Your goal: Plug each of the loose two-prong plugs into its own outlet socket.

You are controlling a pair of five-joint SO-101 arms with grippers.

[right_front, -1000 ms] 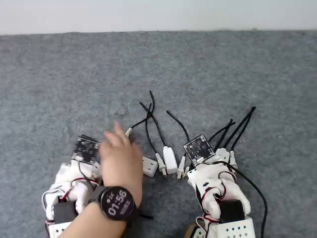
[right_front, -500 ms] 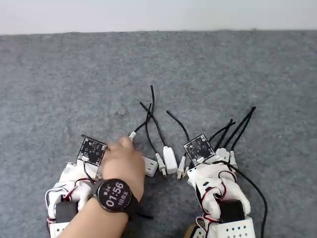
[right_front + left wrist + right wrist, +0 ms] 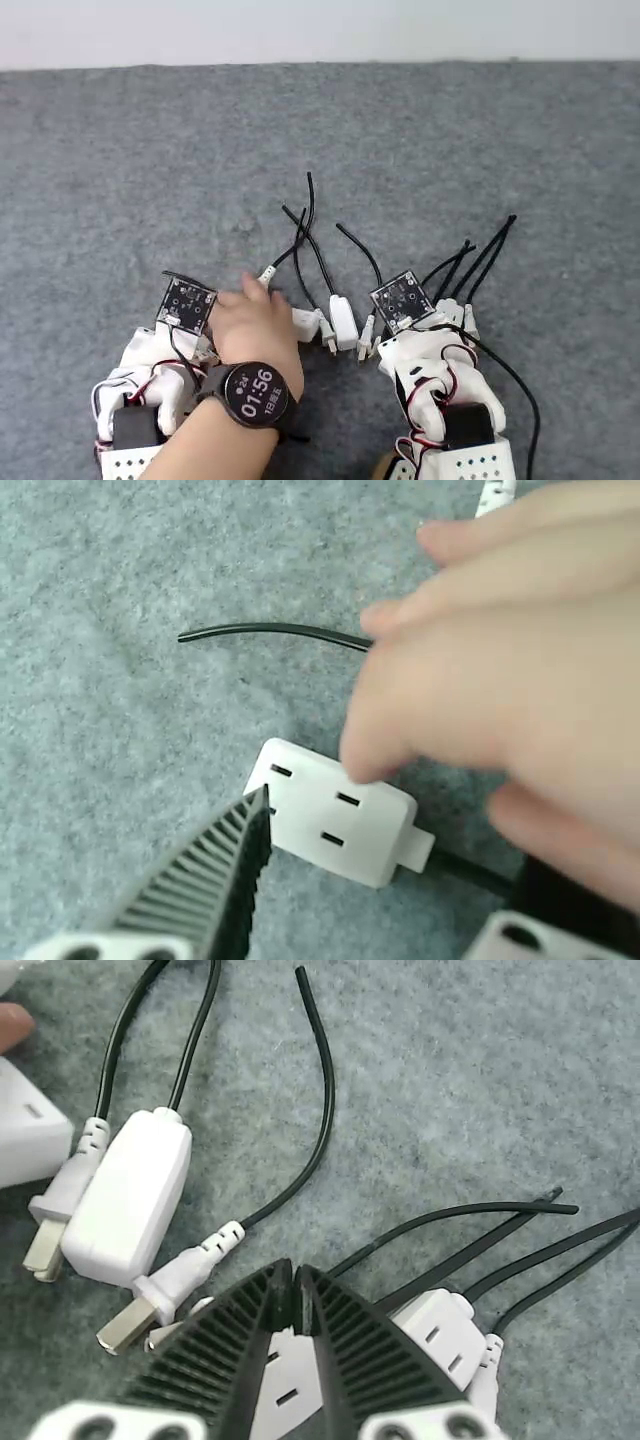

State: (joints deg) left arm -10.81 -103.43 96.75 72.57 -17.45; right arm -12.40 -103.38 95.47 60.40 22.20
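Hand: down over the left arm, fingers loosely curled, fingertips pressing on top of the white outlet socket. Resting on it, not clasping it.
Outlet socket: flat on the grey carpet, slots facing up, black cord trailing from one end.
Loose plugs: two in clear view lying unplugged, prongs bare. One right beside the white adapter, the other on the adapter's far side.
Right gripper: pinched closed on nothing, poised just above two more white sockets.
Watch: strapped on the wrist, face up.
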